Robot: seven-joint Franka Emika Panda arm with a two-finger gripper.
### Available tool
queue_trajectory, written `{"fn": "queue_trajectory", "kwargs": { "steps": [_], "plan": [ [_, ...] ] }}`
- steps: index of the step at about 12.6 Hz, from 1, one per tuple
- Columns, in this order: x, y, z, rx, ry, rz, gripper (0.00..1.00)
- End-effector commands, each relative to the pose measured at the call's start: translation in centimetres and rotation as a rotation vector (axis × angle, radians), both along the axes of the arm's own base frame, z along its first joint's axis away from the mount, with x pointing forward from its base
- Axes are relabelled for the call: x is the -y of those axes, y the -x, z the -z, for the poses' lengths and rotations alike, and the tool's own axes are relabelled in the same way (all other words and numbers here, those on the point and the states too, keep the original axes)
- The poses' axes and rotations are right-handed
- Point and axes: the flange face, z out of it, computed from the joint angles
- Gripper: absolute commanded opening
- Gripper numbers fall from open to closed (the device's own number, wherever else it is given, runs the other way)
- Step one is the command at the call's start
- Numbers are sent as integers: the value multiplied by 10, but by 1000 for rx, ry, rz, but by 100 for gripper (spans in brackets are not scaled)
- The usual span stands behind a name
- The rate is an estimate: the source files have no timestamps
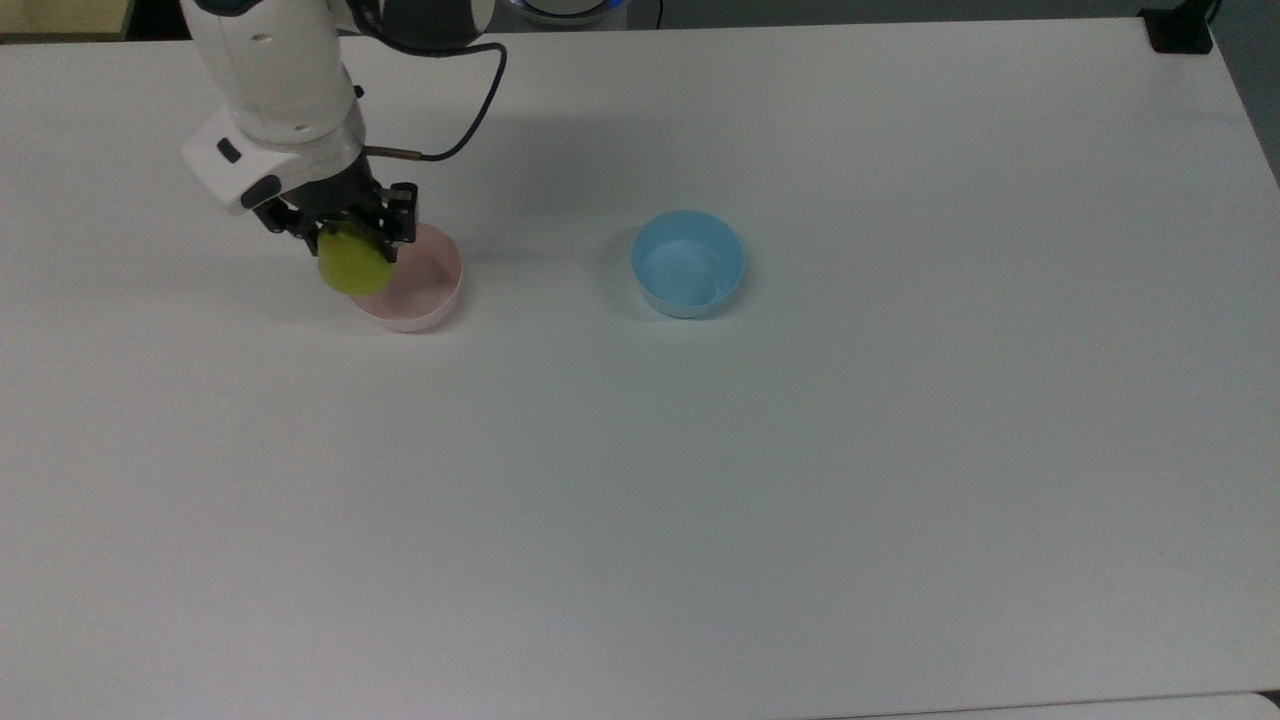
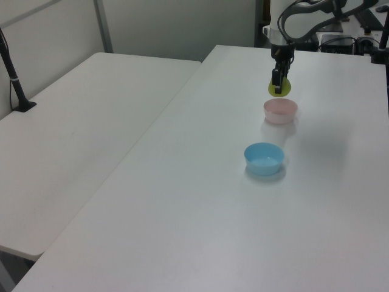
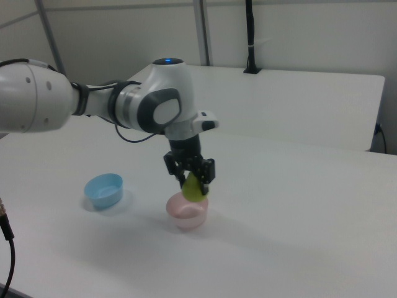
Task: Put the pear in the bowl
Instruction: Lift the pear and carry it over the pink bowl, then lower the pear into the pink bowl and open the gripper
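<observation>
White rounded arm (image 3: pixel 37 96) with grey joint bands, a thin black cable (image 1: pixel 470 110), black gripper (image 1: pixel 345 235)

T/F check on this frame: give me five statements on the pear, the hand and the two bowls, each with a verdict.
1. The hand grips the pear. True.
2. The pear rests on the table. False: it hangs in the air, at the pink bowl.
3. The blue bowl holds the pear. False: it is empty.
4. The two bowls touch. False: bare table lies between them.
5. In the right view the pear hangs just above the pink bowl. True.
</observation>
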Motion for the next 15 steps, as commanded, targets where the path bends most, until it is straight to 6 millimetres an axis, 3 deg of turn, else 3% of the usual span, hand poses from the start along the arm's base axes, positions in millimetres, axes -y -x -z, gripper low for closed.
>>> {"fn": "queue_trajectory", "kwargs": {
  "steps": [1,6,7,9,10,12,15],
  "plan": [
    [-39,18,10,-38,3,9,38],
    [-33,7,43,-31,14,-6,41],
    [-31,5,46,-19,16,-5,50],
    [-28,4,52,-23,15,-3,84],
    [-29,5,48,-25,15,-5,100],
    [-29,7,35,-25,16,-1,100],
    [-39,1,-22,-23,10,18,100]
  ]
}}
